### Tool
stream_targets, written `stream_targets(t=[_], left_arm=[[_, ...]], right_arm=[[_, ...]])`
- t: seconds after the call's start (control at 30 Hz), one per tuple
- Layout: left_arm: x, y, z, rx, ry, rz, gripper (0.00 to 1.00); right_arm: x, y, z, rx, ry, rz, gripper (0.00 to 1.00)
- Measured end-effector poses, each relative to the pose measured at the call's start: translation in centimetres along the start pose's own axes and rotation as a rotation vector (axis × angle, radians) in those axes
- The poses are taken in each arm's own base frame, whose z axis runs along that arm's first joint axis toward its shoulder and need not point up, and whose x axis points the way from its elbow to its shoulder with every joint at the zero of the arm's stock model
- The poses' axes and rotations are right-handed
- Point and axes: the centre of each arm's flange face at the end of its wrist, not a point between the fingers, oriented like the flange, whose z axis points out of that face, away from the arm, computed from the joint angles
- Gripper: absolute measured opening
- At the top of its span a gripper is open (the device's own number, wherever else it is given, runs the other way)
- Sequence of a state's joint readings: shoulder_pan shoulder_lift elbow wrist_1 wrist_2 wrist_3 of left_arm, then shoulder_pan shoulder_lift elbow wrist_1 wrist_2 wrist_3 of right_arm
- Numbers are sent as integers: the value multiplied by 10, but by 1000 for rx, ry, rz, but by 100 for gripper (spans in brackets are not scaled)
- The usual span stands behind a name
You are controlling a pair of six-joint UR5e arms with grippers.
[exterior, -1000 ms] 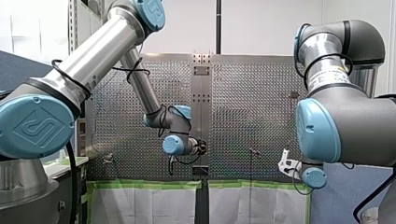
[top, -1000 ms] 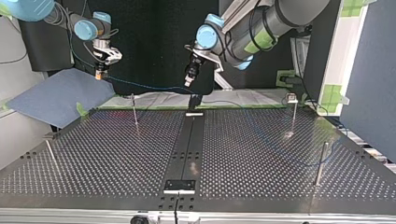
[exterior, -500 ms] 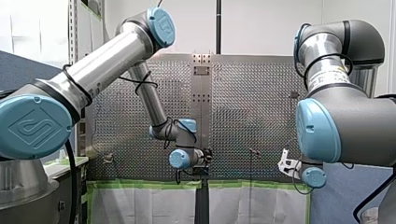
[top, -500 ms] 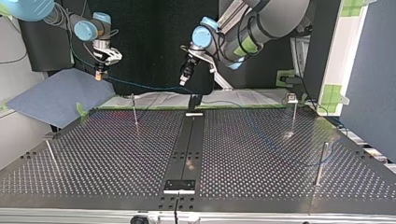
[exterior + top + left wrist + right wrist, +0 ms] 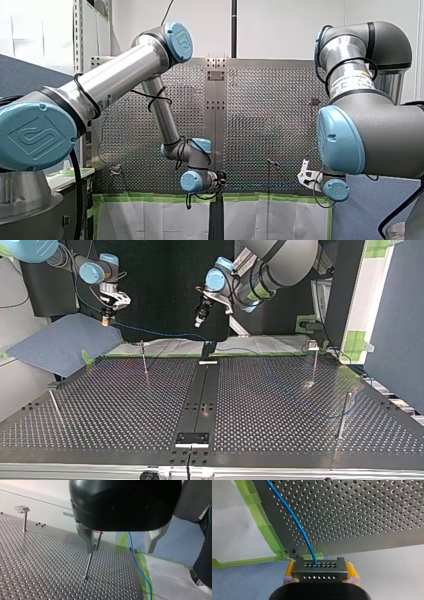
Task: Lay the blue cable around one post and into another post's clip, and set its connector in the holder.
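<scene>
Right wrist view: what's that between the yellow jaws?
The right wrist view shows a dark connector with rows of little holes, held by my right gripper. The blue cable runs out of it.

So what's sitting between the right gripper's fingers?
A dark connector with rows of holes, clamped by the yellow-padded fingers; the blue cable leaves its far face. Its near end is covered by the right gripper's black body.

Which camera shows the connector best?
The right wrist view: the connector sits large between my right gripper's yellow pads. The top view shows it as a speck; the front and left wrist views miss it.
</scene>
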State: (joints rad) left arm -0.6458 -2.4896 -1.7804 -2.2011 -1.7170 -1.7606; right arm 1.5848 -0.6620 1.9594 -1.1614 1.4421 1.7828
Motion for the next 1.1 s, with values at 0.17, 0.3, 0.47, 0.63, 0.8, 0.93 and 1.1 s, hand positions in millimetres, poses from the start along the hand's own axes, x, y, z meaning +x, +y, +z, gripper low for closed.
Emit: stream_targets(t=[0.17,0.3,0.47,0.63,0.8,0.93,1.1], left_arm=[[-3,-6,5,14,4,1,100],[-3,-10,6,20,7,2,100],[-3,-9,6,6,8,2,100],[-8,-8,13,-7,5,0,100],[-12,-11,20,-5,-5,-16,100],[-7,-13,24,-4,4,-17,100],[9,-19,29,3,39,4,100]], right_arm=[[0,0,0,1,0,0,0],[0,-1,0,2,0,0,0],[0,-1,0,2,-1,0,0],[0,-1,0,2,-1,0,0],[0,-1,0,2,-2,0,0],[-1,-2,0,3,-2,0,0],[-1,-2,-1,3,-4,0,0]])
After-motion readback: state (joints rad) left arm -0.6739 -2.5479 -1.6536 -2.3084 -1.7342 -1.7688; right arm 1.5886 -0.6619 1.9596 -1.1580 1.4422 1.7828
